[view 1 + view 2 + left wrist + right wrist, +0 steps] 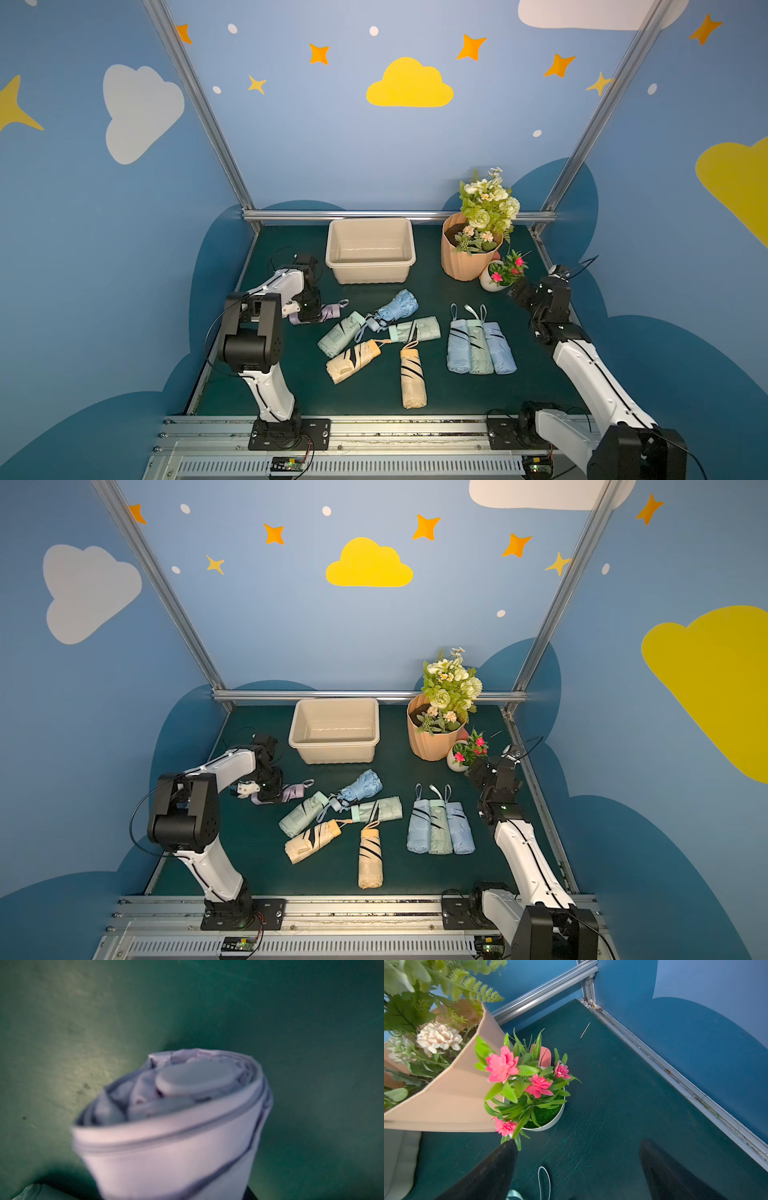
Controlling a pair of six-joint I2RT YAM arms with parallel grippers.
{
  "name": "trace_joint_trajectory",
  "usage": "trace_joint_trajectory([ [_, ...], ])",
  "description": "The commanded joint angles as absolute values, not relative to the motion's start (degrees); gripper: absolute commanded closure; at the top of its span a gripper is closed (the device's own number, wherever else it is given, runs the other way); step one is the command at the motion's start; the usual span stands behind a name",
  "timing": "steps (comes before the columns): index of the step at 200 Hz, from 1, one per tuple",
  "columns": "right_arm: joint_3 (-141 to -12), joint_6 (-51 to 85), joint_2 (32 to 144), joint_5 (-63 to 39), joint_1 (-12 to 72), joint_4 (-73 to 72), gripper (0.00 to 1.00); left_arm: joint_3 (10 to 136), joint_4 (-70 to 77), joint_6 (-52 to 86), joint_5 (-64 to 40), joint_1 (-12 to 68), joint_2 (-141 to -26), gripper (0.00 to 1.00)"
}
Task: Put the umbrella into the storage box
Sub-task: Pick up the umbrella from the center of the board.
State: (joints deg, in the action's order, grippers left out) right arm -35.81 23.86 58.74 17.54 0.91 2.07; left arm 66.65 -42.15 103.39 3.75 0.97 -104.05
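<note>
The beige storage box (370,262) (334,742) stands with nothing in it at the back middle of the green table. A folded lilac umbrella (332,311) (293,791) lies at the left, in front of the box. My left gripper (311,313) (272,791) is down over its middle, with the jaws on either side. In the left wrist view the lilac umbrella (166,1157) fills the space between the jaws and hides the fingers. My right gripper (519,291) (578,1142) hovers open over bare table beside the small flower pot, holding nothing.
Several more folded umbrellas lie mid-table: mint (340,334), blue (395,309), yellow (413,378) and a row of three (480,347). A ribbed peach flower pot (465,257) and a small white pot of pink flowers (492,282) (550,1122) stand at the back right. Metal rails edge the table.
</note>
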Motion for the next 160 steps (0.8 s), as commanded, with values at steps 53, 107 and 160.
trace_joint_trajectory([
  [53, -37.53, 24.87, 58.36, 18.35, 1.18, 2.31, 0.03, 75.57, -57.88, 95.40, 15.75, 0.62, -99.83, 0.59],
  [107, -37.57, 25.13, 58.97, 18.06, 1.19, 1.83, 0.03, 82.68, -58.78, 82.51, 24.81, 0.99, -97.04, 0.74],
  [160, -37.71, 25.10, 58.84, 17.87, 1.16, 1.85, 0.03, 92.08, -48.76, 49.18, 32.21, 4.27, -97.24, 0.90],
])
